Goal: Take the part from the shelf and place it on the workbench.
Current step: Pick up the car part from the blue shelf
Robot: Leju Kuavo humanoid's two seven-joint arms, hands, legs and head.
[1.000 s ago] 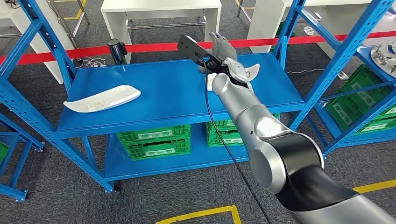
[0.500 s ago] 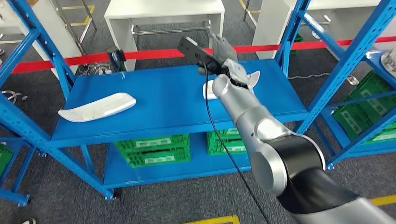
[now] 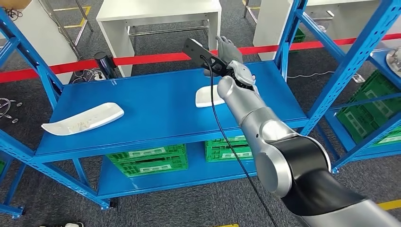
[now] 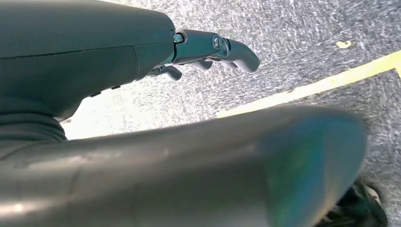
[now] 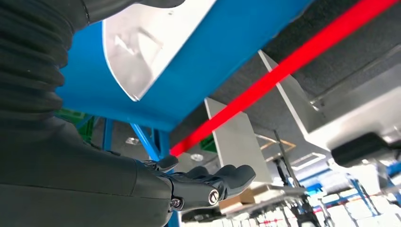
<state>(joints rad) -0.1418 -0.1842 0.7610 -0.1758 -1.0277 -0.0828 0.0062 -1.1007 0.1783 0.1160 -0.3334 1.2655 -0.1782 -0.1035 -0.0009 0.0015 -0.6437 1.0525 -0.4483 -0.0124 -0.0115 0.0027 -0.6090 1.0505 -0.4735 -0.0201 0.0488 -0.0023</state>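
Two white curved parts lie on the blue shelf [image 3: 161, 106]: one part [image 3: 80, 119] at its left end, the other part [image 3: 206, 96] right of the middle, half hidden behind my right forearm. My right hand [image 3: 232, 59] hovers just above and beyond that second part, fingers stretched out and apart, holding nothing. The right wrist view has the same white part [image 5: 137, 52] on the blue shelf [image 5: 213, 61], close to the wrist, and the empty fingers [image 5: 208, 184] beyond it. My left hand [image 4: 213, 47] hangs over the grey floor with nothing in it.
A white workbench [image 3: 158, 9] stands behind the shelf, past a red barrier tape [image 3: 156, 57]. Green crates [image 3: 146, 158] fill the lower shelf level. Another blue rack [image 3: 369, 47] with green crates stands at the right. A black cable runs down along my right arm.
The camera has shifted, so the shelf sits further left in the picture. My right hand stays over the right-hand part, more of which now shows to the left of the wrist.
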